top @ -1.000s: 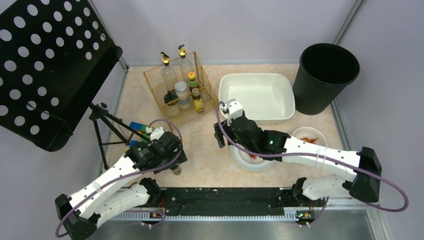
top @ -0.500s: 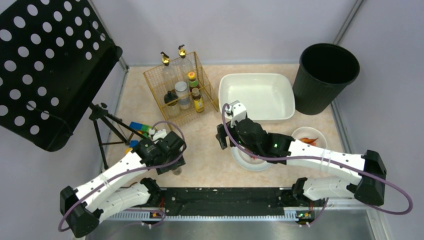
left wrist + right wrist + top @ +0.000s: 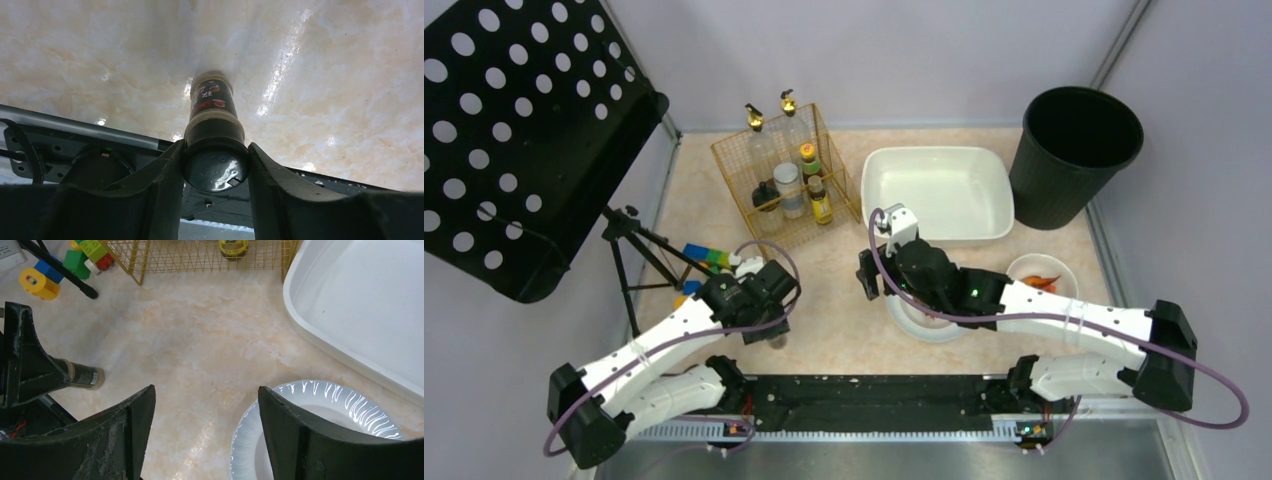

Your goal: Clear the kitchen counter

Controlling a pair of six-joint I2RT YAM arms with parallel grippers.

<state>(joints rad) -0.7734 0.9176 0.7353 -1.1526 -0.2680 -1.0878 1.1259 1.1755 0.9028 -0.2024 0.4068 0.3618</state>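
From above, we see the marbled bench (image 3: 844,300) bearing a wire basket (image 3: 736,178), a white tub (image 3: 939,195) and a black bin (image 3: 1064,190). The left pincer (image 3: 774,335) is near its front edge and the right pincer (image 3: 869,280) is mid-bench. At the left wrist, the left pincer's jaws clamp the dark cap of a spice jar (image 3: 212,105), upright over the bench. At the right wrist, the right pincer's jaws stand spread, holding nothing, beside a white plate (image 3: 325,400).

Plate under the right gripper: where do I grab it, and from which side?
Take the plate by its fluted rim, I'd say, coming from the open counter side, away from the tub. It lies flat, so only the upturned rim offers an edge, and the tub crowds its far side.
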